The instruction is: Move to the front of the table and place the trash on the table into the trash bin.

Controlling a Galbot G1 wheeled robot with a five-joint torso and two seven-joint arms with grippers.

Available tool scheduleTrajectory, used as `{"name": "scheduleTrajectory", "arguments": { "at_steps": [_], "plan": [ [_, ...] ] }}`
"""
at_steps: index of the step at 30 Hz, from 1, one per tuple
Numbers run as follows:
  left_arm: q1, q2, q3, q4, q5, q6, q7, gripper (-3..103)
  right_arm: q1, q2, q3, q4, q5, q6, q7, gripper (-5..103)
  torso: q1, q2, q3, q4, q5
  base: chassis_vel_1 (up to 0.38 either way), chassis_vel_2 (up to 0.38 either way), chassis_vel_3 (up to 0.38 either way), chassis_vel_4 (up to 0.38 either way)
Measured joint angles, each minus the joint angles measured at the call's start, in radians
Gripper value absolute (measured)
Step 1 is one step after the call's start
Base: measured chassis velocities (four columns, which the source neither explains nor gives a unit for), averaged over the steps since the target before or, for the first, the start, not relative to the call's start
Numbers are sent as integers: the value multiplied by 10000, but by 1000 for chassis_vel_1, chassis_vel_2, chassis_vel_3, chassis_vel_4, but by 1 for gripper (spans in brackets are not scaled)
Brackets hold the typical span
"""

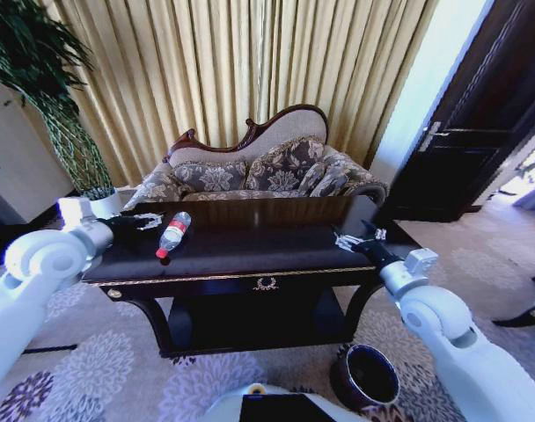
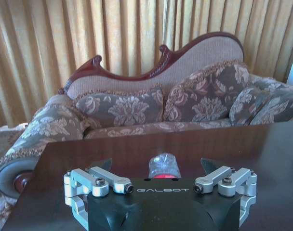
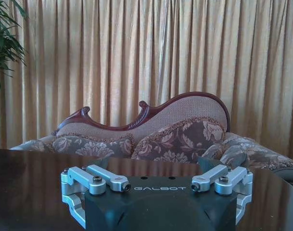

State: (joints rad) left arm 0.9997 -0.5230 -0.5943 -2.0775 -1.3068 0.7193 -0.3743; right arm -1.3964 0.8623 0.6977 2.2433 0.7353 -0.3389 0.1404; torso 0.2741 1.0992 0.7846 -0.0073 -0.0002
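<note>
the bin, partly cut off, sits below the bench; both claws spread: left claw beside the bottle, right claw at the edge.

Red-capped clear bottle, dark glossy table, maroon bin, floral sofa

right tool spread wide | low above table | sofa, curtains behind
</note>
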Motion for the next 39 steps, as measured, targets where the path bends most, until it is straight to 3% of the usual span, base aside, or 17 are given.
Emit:
{"name": "scheduleTrajectory", "arguments": {
  "at_steps": [22, 39],
  "plan": [
    [797, -492, 305, 366, 606, -52, 14, 100, 41, 50, -26, -25, 78, 148, 3, 100, 0, 0, -1, 0, -1, 0, 0, 0, 0],
    [370, -709, 893, 811, 910, -67, 301, 100, 49, 5, 172, 217, 857, 206, 21, 100, 0, 1, -1, -1, 0, 0, 0, 0, 0]
  ]
}}
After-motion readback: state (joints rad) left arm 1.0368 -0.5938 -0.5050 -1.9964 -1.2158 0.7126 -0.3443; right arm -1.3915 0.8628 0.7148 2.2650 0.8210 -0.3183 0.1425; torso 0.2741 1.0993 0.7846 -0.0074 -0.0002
